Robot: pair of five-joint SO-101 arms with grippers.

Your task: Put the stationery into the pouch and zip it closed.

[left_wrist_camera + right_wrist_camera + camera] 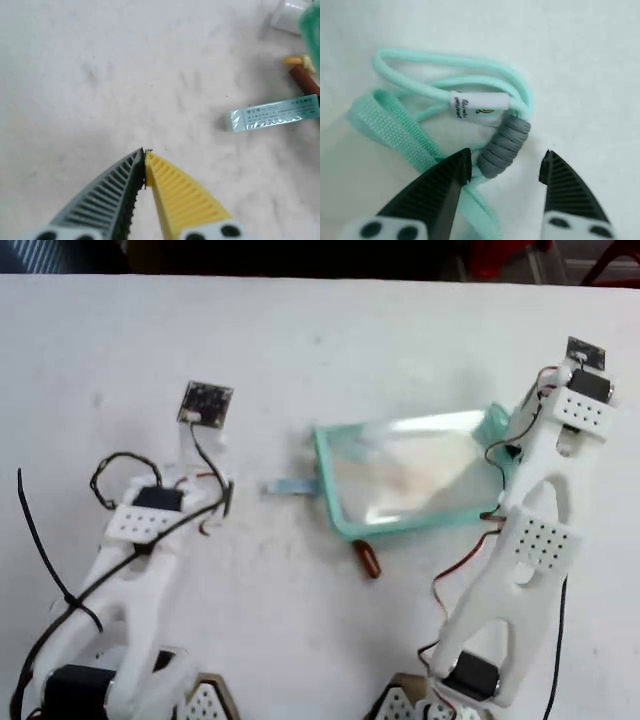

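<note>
The left end effector [145,152] hangs over bare white tabletop [300,340] on the left side. Its grey and yellow jaws are pressed tip to tip with nothing between them.

A mint-wrapped bar [290,487] lies flat on the tabletop, outside the pouch and just beside its left edge. In the left wrist view the same bar sits apart from the closed tips.

The pouch [410,475] lies flat near the middle of the tabletop. It has a clear face and a mint-green border. Glare and a pale blur cover the clear panel, so what it holds cannot be made out, nor can I tell whether its zip is closed.

A short brown stick [367,558] rests on the tabletop against the pouch's near edge, also outside it.

The right end effector [506,157] is at the pouch's right end with its black jaws set wide. They straddle a grey ribbed pull [504,147]. One jaw tip is just beside it and the other stands apart. The pull is threaded on a mint cord loop [445,62] that carries a white sleeve [480,104]. The loop lies beside a mint webbing tab [390,127].
</note>
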